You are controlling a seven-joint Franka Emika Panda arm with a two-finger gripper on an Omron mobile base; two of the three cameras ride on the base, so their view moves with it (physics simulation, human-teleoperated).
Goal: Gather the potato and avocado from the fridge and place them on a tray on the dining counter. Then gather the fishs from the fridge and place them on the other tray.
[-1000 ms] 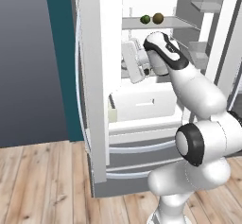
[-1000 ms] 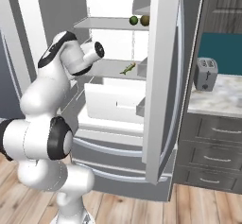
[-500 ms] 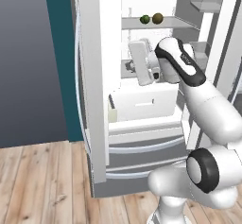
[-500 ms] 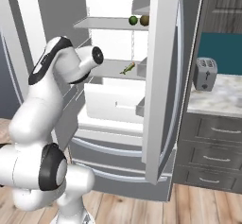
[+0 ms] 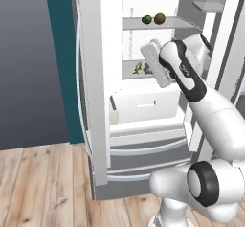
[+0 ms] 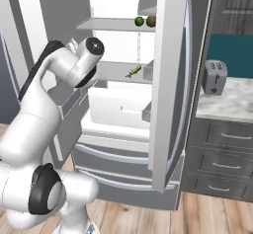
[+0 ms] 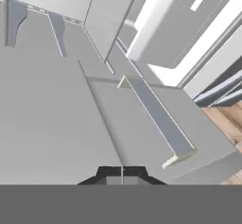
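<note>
The fridge (image 5: 95,101) stands open, white inside. On its upper shelf the dark green avocado (image 5: 146,19) (image 6: 140,21) sits next to the brown potato (image 5: 160,18) (image 6: 150,21). On the middle shelf lies a slender grey-green fish (image 5: 139,69) (image 6: 133,71). My hand (image 5: 157,67) hangs in front of the middle shelf, just right of the fish and below the avocado. In the hand view my gripper (image 7: 122,178) is shut on nothing and faces grey fridge panels. The trays and the dining counter are out of view.
The fridge's right door (image 6: 170,80) stands open beside my arm, with door bins on its inner face. A white crisper drawer (image 5: 143,106) sits under the middle shelf. A toaster (image 6: 215,76) stands on a marbled counter over dark cabinets at right. Wood floor lies below.
My arm has sunk lower and my hand has shifted a little right, closer to the middle shelf. The avocado, potato and fish have not moved. The gripper stays shut.
</note>
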